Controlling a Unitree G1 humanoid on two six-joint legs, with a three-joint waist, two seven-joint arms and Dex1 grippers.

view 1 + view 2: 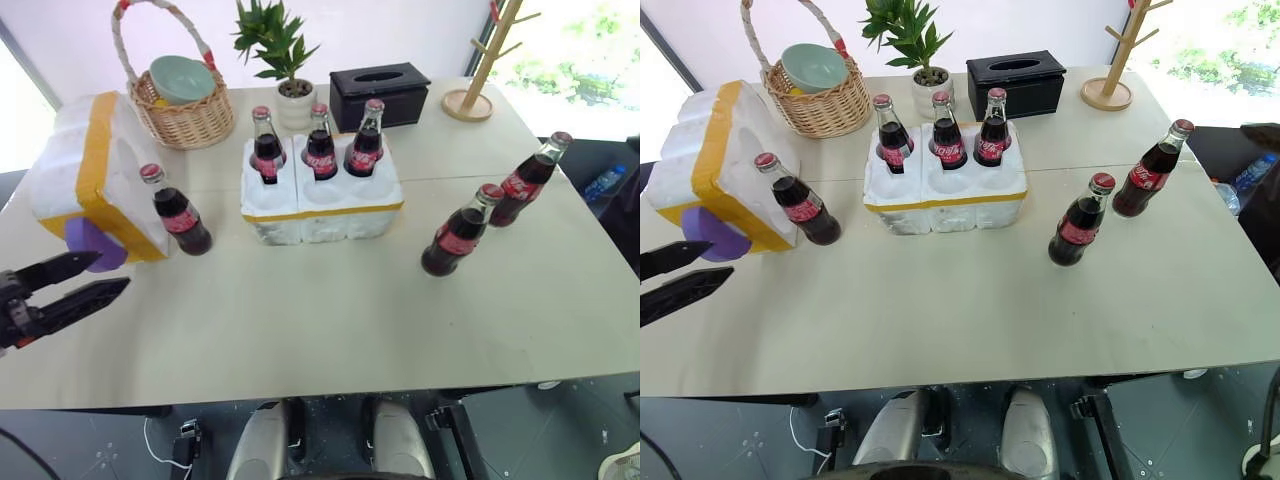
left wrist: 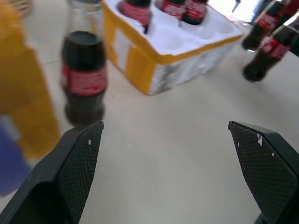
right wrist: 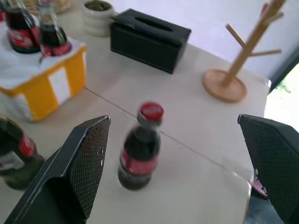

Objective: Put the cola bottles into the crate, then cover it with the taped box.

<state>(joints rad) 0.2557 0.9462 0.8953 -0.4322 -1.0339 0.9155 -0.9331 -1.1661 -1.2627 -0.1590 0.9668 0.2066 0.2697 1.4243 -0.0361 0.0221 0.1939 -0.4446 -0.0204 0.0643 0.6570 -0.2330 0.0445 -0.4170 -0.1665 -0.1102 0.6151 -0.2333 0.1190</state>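
The white foam crate [image 1: 322, 212] with a thin yellow band stands mid-table, and three cola bottles [image 1: 321, 143] stand in its far wells. Another cola bottle [image 1: 180, 213] stands against the taped box [image 1: 82, 170] at the left. Two more cola bottles [image 1: 460, 232] [image 1: 530, 179] stand loose on the right. My left gripper [image 1: 113, 271] is open just above the table, close to the box's purple disc, aimed toward the left bottle [image 2: 84, 79]. My right gripper [image 3: 175, 163] is open and raised, facing a loose bottle [image 3: 140, 148].
A wicker basket [image 1: 190, 118] holding a bowl, a potted plant [image 1: 288, 70], a black tissue box [image 1: 380, 92] and a wooden rack [image 1: 482, 85] line the far edge. A blue plastic bottle [image 1: 605, 182] lies beyond the table's right side.
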